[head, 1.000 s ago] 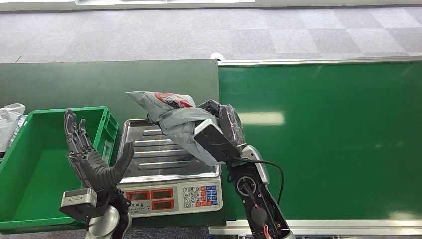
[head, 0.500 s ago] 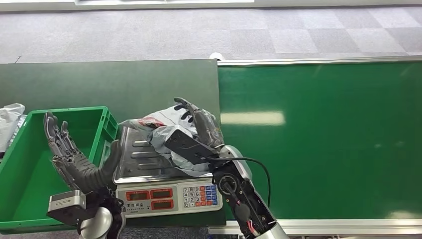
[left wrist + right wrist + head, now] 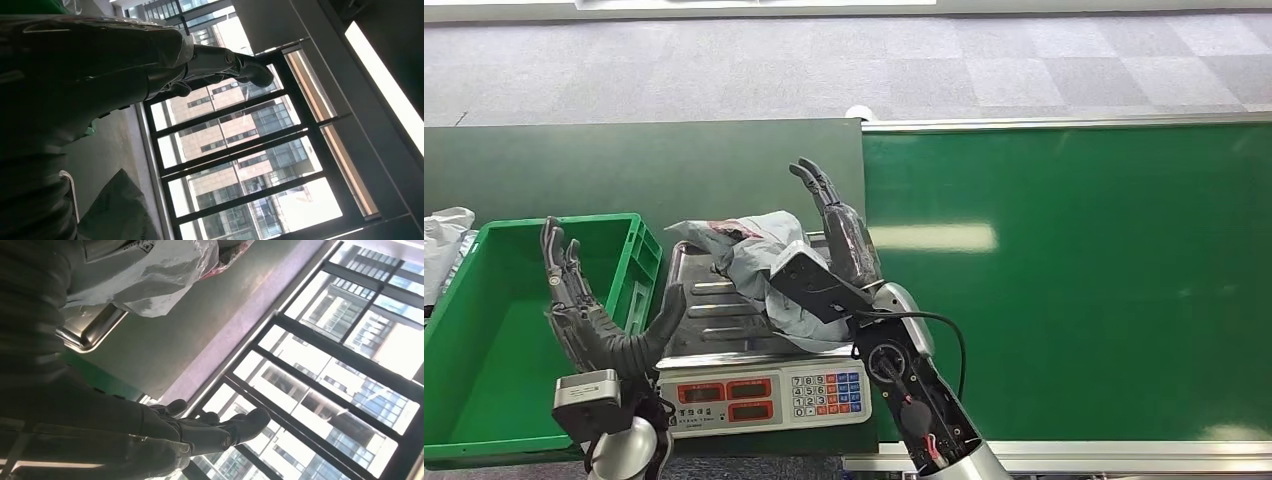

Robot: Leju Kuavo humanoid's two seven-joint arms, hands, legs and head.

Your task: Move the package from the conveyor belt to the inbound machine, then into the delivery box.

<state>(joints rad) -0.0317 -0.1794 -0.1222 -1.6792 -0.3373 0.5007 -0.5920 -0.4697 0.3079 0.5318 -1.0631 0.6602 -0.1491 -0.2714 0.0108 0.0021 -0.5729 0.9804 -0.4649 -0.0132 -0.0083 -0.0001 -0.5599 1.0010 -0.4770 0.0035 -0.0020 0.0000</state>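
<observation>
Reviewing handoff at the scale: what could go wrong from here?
1. The package lies bunched toward the far right of the scale tray, partly under the right hand; withdrawing could drag it off.
2. The left hand is open beside the green crate; its reach could clip the crate wall.

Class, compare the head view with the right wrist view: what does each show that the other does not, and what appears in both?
Head view alone: the green crate, the scale's keypad and displays, the green conveyor belt, and the left hand raised open beside the scale.

Right wrist view alone: tall windows with buildings outside.

Both: the grey package lying on the scale's steel tray, and the right hand, its fingers spread and holding nothing.
</observation>
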